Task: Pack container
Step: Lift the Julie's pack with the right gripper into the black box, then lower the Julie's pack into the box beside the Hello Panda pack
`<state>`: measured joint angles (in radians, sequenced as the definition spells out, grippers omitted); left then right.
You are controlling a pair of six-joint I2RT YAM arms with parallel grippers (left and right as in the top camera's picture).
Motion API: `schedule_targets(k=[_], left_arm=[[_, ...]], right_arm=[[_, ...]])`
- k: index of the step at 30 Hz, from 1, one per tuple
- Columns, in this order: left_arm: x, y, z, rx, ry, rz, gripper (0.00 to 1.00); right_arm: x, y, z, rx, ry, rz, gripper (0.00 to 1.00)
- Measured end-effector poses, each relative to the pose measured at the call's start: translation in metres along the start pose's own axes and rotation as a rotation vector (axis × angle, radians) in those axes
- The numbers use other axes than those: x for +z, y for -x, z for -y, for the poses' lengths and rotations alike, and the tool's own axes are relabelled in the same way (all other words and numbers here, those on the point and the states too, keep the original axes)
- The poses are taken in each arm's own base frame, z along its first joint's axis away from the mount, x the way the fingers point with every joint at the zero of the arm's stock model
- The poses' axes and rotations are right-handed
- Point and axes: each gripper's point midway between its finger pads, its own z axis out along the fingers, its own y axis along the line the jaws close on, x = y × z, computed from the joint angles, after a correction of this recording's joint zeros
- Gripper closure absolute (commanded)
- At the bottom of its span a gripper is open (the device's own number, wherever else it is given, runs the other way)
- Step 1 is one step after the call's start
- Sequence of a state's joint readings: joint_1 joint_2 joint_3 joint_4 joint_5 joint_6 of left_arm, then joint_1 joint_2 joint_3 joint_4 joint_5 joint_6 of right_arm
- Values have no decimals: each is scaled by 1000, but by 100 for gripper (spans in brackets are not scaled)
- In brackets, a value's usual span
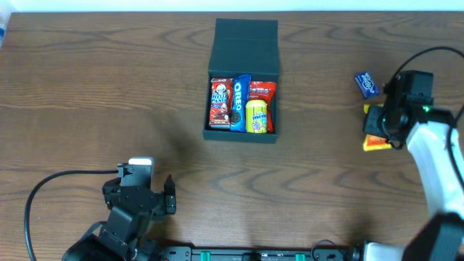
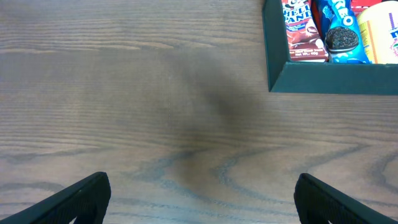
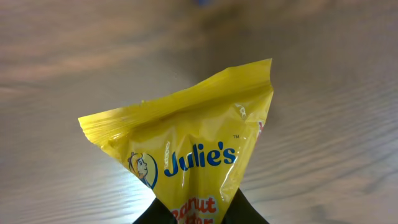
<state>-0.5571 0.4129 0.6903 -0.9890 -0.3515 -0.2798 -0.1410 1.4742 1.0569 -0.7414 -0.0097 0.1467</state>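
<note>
The dark teal container sits open at the table's far middle, lid flap folded back. Inside lie a red Hello Panda packet, a blue Oreo packet, a red packet and a yellow packet. Its near corner shows in the left wrist view. My right gripper is shut on a yellow Julie's peanut butter packet, held at the table's right side. My left gripper is open and empty over bare wood at the front left.
A small blue snack packet lies on the table at the far right, just behind my right gripper. The brown wooden table stretches between both arms and the container. A black cable loops by the left arm.
</note>
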Motion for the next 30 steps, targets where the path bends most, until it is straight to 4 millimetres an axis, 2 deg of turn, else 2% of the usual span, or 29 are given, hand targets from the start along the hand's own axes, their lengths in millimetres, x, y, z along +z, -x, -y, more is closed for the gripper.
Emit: schedule_targets(k=[3,6,7,9,11,17,21,24,30], left_arm=[[0,0,0,0,0,0,5],[0,0,0,0,0,0,5],[0,0,0,0,0,0,5],[0,0,0,0,0,0,5],[0,0,0,0,0,0,5],[0,0,0,0,0,0,5],[0,0,0,0,0,0,5],[0,0,0,0,0,0,5],[0,0,0,0,0,0,5]], right_arm=[[-24,5,-25,31,70,65,85],[-45,5,-60,52,168,100,85],[-53,4,-79,47,212,105,86],[-61,2,-101,36,262,102,87],[-74,-2,-139,1,336,99,87],[-106,4,-217,-76,479,117,89],[-104,4,-259,-94,518,77,90],[-92,2,-291,-99,529,35,91],[-68,-4,-343,-115,552,-10,92]])
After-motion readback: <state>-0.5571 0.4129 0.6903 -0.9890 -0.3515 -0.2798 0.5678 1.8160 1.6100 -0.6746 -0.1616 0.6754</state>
